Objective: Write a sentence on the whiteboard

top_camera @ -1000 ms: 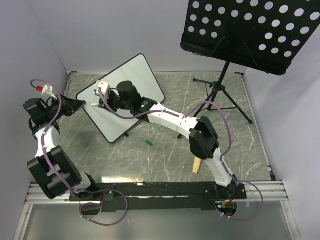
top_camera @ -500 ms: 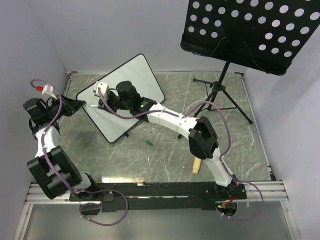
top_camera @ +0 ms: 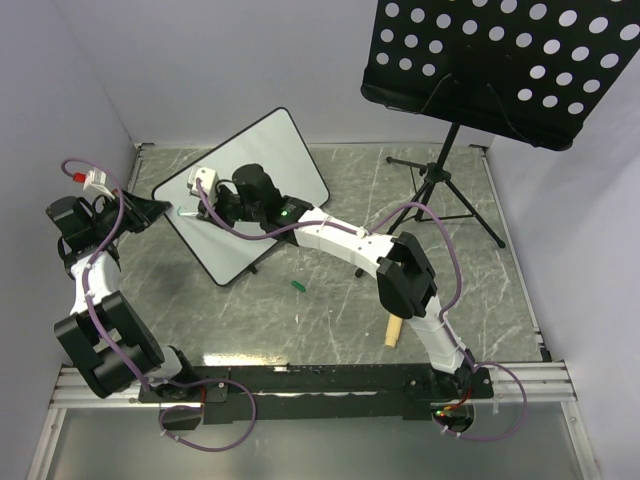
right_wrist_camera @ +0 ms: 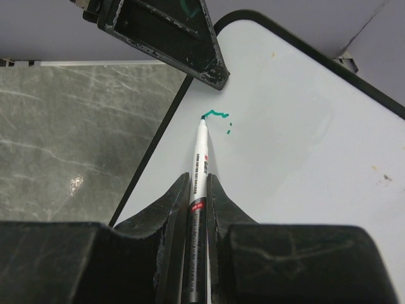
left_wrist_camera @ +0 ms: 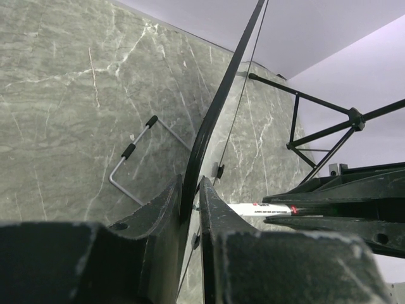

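**Whiteboard (top_camera: pixel 285 150) held at its edge**

It stands tilted on the table (top_camera: pixel 340 300), back left. The left gripper (left_wrist_camera: pixel 190 190) pinches its black rim. The right gripper (right_wrist_camera: pixel 197 182) squeezes a marker (right_wrist_camera: pixel 202 149), tip on green marks (right_wrist_camera: pixel 218 115) near that rim. Bare board lies beside.

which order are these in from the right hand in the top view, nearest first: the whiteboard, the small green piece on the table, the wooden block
1. whiteboard: directly under the right hand, at the far left.
2. small green piece: lying out in the middle, nearer the camera than the board.
3. wooden block: farthest, toward the near right and partly hidden.
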Robot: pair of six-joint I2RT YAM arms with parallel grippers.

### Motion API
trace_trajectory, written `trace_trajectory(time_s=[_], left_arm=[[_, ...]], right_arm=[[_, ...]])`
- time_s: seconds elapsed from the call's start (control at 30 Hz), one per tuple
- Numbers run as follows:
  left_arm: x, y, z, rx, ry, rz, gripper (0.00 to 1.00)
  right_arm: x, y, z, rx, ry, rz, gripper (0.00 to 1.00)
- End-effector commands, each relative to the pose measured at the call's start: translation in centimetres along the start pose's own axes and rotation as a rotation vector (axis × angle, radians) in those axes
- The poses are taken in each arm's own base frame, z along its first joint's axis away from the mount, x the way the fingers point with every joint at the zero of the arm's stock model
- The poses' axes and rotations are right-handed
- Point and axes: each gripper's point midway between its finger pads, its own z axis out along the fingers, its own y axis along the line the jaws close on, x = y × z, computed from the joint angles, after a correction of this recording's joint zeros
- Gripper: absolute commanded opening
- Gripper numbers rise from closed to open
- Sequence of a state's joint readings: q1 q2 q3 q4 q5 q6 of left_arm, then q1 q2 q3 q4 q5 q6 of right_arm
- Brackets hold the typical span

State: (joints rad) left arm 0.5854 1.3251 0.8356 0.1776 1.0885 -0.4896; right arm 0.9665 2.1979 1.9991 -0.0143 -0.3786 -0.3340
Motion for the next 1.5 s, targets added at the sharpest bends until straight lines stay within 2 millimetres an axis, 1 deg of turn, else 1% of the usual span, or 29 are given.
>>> trace_trajectory(time_s=[0.0, 0.23, 0.4, 0.43, 0.5, 0.77, 0.9, 1.13, 1.47], left_arm=[[-0.3, -0.8, 0.2, 0.033, 0.015, 0.021, 0.18], [-0.2, -0.8, 0.2, 0.031, 0.018, 0.017, 0.18], [-0.2, -0.7, 0.2, 0.03, 0.017, 0.016, 0.18], [-0.2, -0.7, 0.2, 0.03, 0.017, 0.019, 0.18], [-0.2, -0.7, 0.2, 0.03, 0.018, 0.017, 0.18], [-0.2, -0.6, 0.2, 0.029, 0.019, 0.015, 0.18], [-0.1, -0.6, 0.2, 0.029, 0.02, 0.015, 0.18], [-0.2, -0.6, 0.2, 0.032, 0.021, 0.015, 0.18], [-0.3, -0.6, 0.3, 0.031, 0.019, 0.016, 0.18]], right_arm=[[0.0, -0.5, -0.7, 0.023, 0.012, -0.012, 0.0], [0.1, -1.6, -1.3, 0.053, 0.012, 0.001, 0.0], [0.5, -2.0, -1.9, 0.069, 0.022, 0.009, 0.0], [-0.2, -2.2, -1.9, 0.078, -0.001, 0.001, 0.0], [-0.3, -2.6, -2.2, 0.087, -0.005, 0.007, 0.0], [-0.2, -3.2, -2.8, 0.107, -0.004, 0.01, 0.0], [-0.2, -3.0, -2.9, 0.102, -0.004, 0.007, 0.0], [0.8, -2.5, -3.1, 0.09, 0.016, 0.016, 0.0], [1.3, -1.7, -3.3, 0.063, 0.021, 0.029, 0.0]])
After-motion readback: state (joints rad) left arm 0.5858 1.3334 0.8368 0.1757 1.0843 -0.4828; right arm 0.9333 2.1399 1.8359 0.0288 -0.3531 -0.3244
